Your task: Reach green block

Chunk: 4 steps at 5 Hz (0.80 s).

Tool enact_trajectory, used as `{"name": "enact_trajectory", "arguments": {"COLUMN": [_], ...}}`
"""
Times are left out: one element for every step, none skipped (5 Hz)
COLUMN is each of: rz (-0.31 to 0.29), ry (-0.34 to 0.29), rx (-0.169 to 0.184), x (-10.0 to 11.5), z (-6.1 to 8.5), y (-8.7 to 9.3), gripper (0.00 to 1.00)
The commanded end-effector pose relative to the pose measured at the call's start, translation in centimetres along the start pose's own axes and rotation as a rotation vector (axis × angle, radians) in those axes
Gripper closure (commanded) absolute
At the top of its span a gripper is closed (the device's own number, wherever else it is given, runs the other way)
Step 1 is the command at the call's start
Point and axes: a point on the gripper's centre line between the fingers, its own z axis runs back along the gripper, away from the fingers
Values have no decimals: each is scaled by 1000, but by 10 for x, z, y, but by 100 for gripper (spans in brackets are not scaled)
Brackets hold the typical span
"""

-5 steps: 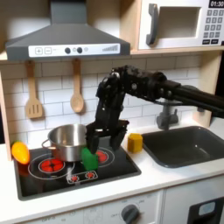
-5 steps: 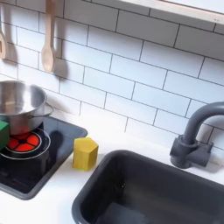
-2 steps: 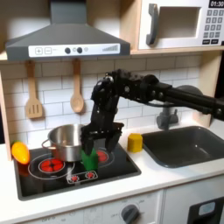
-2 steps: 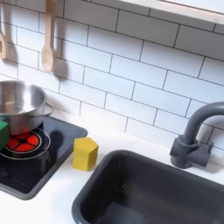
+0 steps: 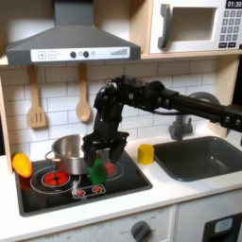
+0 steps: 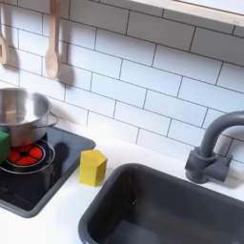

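Observation:
The green block (image 5: 97,171) stands upright on the black stovetop (image 5: 57,192), just in front of the steel pot (image 5: 68,151). The second exterior view catches the green block (image 6: 4,146) as a sliver at its left edge, beside the pot (image 6: 21,112). My gripper (image 5: 101,152) hangs directly above the block in the first exterior view, pointing down. It is open, and its fingertips sit close over the block's top with nothing held. The black arm stretches in from the first exterior view's right.
A yellow block (image 5: 146,153) (image 6: 92,167) sits on the counter between the stove (image 6: 48,162) and the sink (image 5: 203,157) (image 6: 172,205). A yellow-orange rounded object (image 5: 21,164) lies at the stove's left end. Wooden utensils (image 5: 82,100) hang on the tiled wall; a faucet (image 6: 214,148) stands behind the sink.
My gripper has moved slightly left in the first exterior view, staying just above the green block. The blocks and pot have stayed put.

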Motion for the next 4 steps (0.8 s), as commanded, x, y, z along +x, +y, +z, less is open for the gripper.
{"name": "enact_trajectory", "arguments": {"rz": [-11,-25,-56,-98], "ry": [9,10,8,-2], "rx": [-12,-21,-32,-25], "x": [5,8,9,11], "z": [-8,-12,-14,-13], "y": [-1,-4,-8,-9], "gripper": [0,0,0,0]}}
